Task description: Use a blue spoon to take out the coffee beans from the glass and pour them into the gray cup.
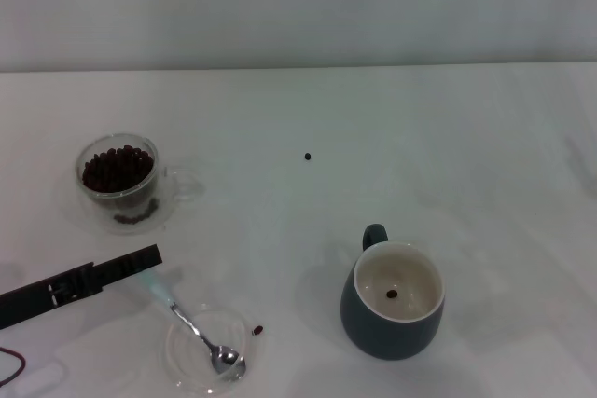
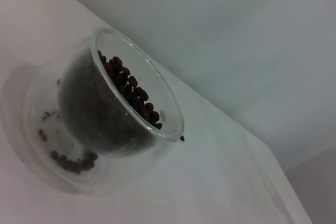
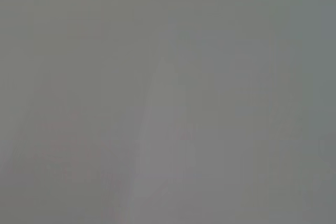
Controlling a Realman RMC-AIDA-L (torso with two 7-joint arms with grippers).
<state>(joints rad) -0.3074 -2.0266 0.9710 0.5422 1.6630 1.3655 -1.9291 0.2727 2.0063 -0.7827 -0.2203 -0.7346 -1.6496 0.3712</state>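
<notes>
The glass (image 1: 118,177) full of coffee beans (image 1: 117,167) stands at the left; the left wrist view shows it close up (image 2: 118,111) with the beans (image 2: 131,88) inside. The blue spoon (image 1: 191,328) lies with its metal bowl in a flat clear dish (image 1: 182,365) near the front, its pale handle reaching up to the tip of my left gripper (image 1: 149,259). The gray cup (image 1: 392,303) stands at the front right with one bean (image 1: 392,294) inside. My right gripper is out of view; its wrist view shows only blank grey.
A few spilled beans (image 1: 135,218) lie on the clear saucer (image 1: 89,214) under the glass, also in the left wrist view (image 2: 71,163). One loose bean (image 1: 308,157) lies mid-table and another (image 1: 257,330) beside the flat dish. The white table meets a wall behind.
</notes>
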